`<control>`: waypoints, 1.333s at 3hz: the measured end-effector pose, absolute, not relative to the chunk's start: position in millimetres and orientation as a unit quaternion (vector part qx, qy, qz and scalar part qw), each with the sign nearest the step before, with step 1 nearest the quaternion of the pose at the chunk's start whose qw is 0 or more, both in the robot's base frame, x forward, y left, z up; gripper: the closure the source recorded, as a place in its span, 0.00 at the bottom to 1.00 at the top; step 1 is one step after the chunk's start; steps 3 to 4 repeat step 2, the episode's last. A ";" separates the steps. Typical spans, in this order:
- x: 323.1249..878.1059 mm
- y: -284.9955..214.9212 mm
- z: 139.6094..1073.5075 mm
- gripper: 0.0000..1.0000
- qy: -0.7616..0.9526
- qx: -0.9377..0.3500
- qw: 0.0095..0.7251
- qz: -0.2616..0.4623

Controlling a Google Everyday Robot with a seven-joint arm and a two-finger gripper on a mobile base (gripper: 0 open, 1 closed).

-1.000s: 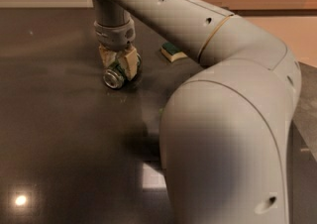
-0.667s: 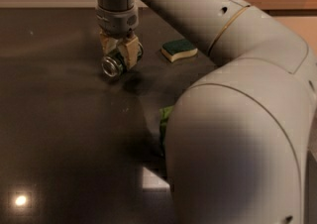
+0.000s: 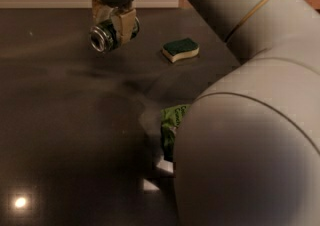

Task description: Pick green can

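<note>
The green can lies sideways in my gripper, its shiny silver end facing the camera. The gripper's tan fingers are shut on the can and hold it above the dark table, at the upper left of the camera view. The grey arm runs from the gripper to the upper right and fills the right side of the view.
A green-topped yellow sponge lies on the table right of the gripper. A light-green crinkled snack bag lies near the middle, partly hidden behind my arm. A bright light reflection shows at the lower left.
The gripper has risen from the table with the green can in it. The arm has shifted, uncovering the sponge and part of the snack bag.
</note>
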State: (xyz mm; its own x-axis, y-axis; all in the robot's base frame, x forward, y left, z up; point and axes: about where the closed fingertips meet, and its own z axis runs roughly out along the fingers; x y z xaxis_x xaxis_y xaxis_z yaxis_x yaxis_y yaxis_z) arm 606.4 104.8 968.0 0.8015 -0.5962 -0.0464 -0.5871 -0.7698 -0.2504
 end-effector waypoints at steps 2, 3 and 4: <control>593.0 121.7 1007.1 1.00 0.301 -0.936 0.182 -0.022; 593.0 121.7 1007.1 1.00 0.301 -0.936 0.182 -0.022; 593.0 121.7 1007.1 1.00 0.301 -0.936 0.182 -0.022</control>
